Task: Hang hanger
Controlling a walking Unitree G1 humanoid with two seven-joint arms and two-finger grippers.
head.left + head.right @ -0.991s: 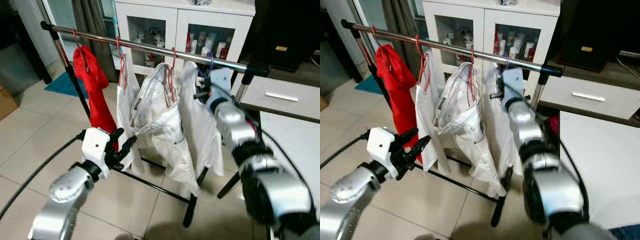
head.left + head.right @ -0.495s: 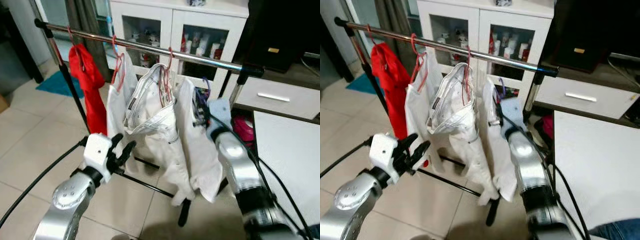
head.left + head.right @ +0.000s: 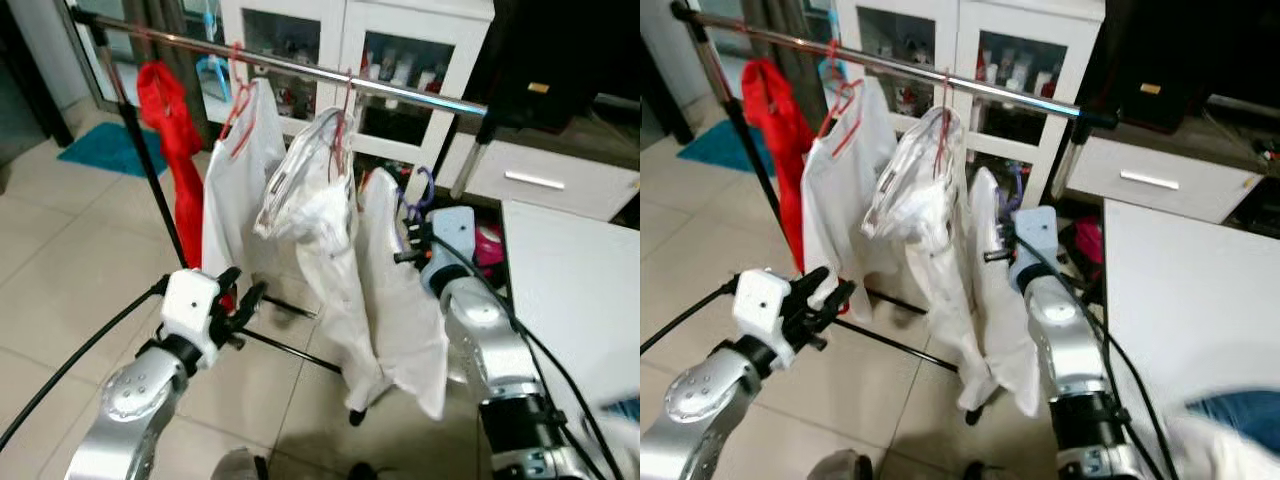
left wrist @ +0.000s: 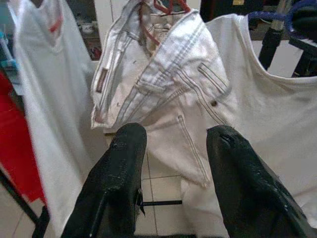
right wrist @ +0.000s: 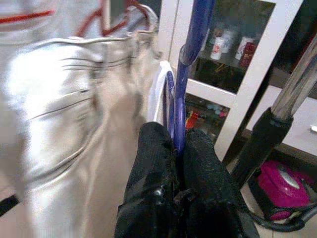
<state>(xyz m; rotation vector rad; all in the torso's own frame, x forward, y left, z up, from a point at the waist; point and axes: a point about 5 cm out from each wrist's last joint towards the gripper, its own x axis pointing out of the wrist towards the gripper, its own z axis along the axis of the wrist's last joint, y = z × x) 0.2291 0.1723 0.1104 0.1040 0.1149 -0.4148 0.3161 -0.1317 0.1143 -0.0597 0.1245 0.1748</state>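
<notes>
Evidently mid-carry, the right gripper (image 5: 179,148) pinches a blue plastic hanger (image 5: 190,54) bearing a white shirt (image 3: 400,290) below the chrome rail (image 3: 400,93), needing a lift over its right end; the left gripper (image 4: 173,144) hangs wide, empty.

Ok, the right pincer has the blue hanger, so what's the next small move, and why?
Probably lift the right pincer up toward the rail. It is shut on the blue hanger, whose hook hangs well below the rail, with the white shirt on it. The bare stretch of rail right of the white jeans looks free.
</notes>
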